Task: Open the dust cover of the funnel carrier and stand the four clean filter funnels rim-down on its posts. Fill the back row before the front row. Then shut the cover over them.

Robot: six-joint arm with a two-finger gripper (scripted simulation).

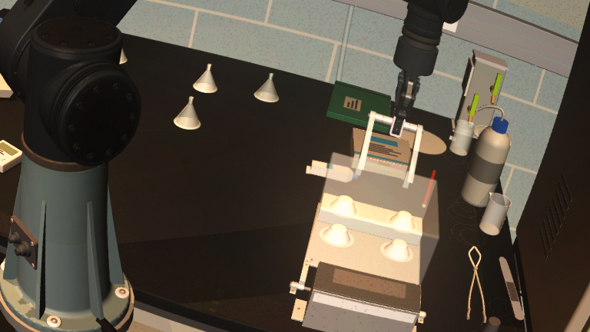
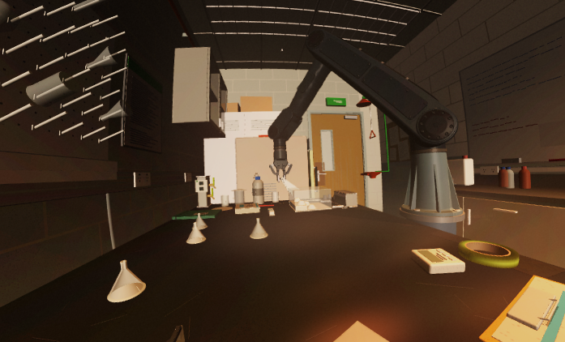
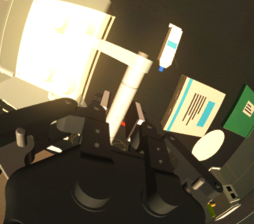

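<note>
A fourth funnel (image 1: pixel 122 56) at the bench's far left is mostly hidden behind my arm's shoulder in the side camera, and it shows whole in the second side camera (image 2: pixel 125 285). Three more funnels (image 1: pixel 205 79) (image 1: pixel 266 89) (image 1: pixel 187 114) stand rim-down on the dark bench. The funnel carrier (image 1: pixel 370 228) sits right of centre with four bare cone posts under its clear dust cover (image 1: pixel 383 206), which is down. The cover's white bar handle (image 1: pixel 395 122) rises at the carrier's far end. My gripper (image 1: pixel 398 126) sits on that bar, with its fingers still around the handle and not closed tight on it.
Behind the carrier lie a labelled box (image 1: pixel 383 148), a green book (image 1: pixel 359 104) and a small bottle (image 1: pixel 330 171). To the right stand a blue-capped flask (image 1: pixel 487 163), beakers (image 1: pixel 495 213) and tongs (image 1: pixel 476 283). The bench's left-centre is open.
</note>
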